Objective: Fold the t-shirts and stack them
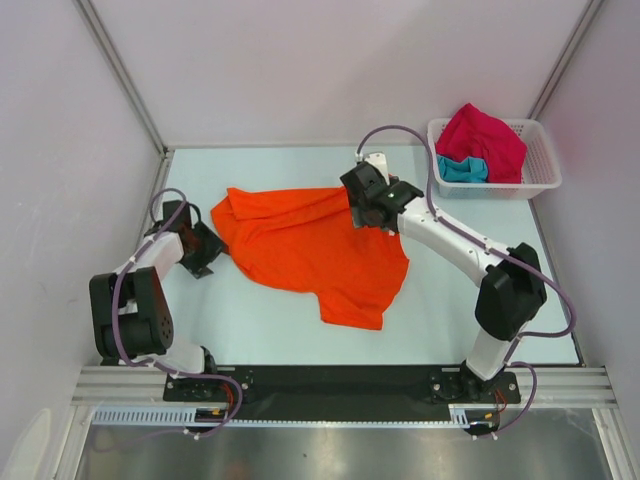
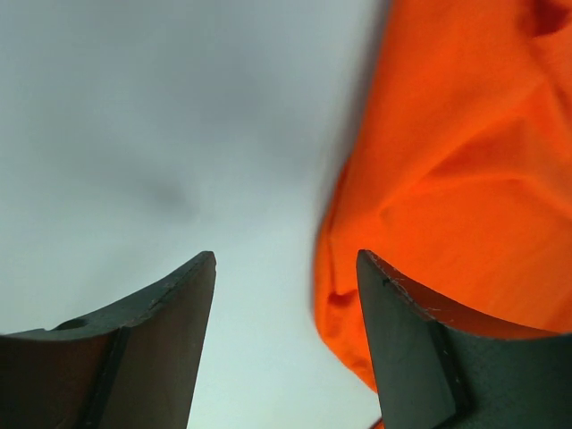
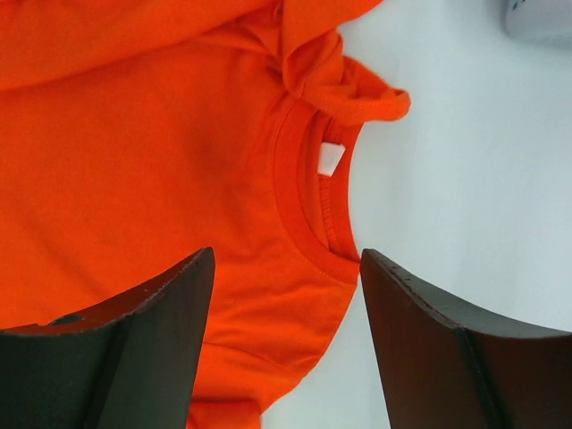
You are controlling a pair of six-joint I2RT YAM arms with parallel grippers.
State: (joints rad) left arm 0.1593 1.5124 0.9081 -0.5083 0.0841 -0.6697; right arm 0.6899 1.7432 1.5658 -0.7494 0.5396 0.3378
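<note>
Left wrist view: the orange t-shirt (image 2: 465,179), right of the left gripper (image 2: 286,259), is blurred and cut off by the top and right edges. Right wrist view: the white basket (image 3: 541,16), beyond and right of the right gripper (image 3: 287,255), is cropped at the corner. Top view: the teal t-shirt (image 1: 462,168) lies mostly hidden under the crimson-pink t-shirt (image 1: 485,138); the right gripper's tips are concealed beneath its own wrist.

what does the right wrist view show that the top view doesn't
Only the right wrist view: the collar and white tag of the orange t-shirt, just ahead of the open right gripper. Only the top view: a crimson-pink t-shirt and a teal t-shirt. Both: the orange t-shirt lying on the pale table, and a corner of the white basket.
</note>
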